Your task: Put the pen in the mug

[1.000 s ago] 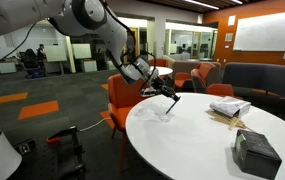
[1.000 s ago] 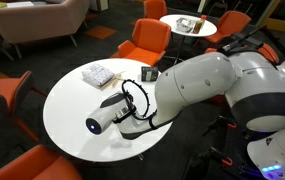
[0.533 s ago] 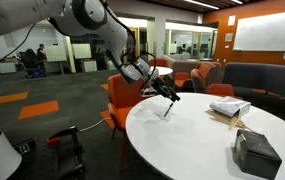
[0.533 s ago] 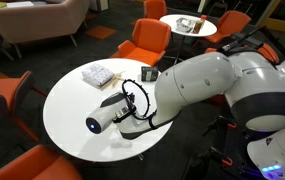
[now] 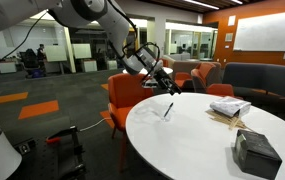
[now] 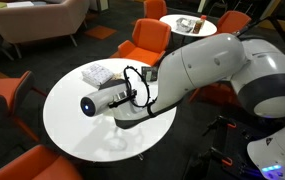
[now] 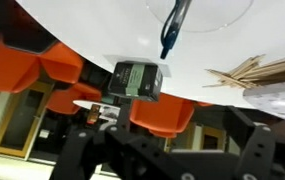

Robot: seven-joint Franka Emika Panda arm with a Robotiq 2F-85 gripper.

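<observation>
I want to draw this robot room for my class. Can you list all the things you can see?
pen: one, dark blue, standing tilted inside the mug
mug: one, clear glass, on the table near its edge
tables: two, white, round
black box: one, black, on the table by its rim
papers: one small pile, white, on the table
wooden sticks: a small bunch, tan, beside the papers
chairs: several, orange, around the table
arm: one, white and grey, over the table
gripper: one, black, open, above the mug
</observation>
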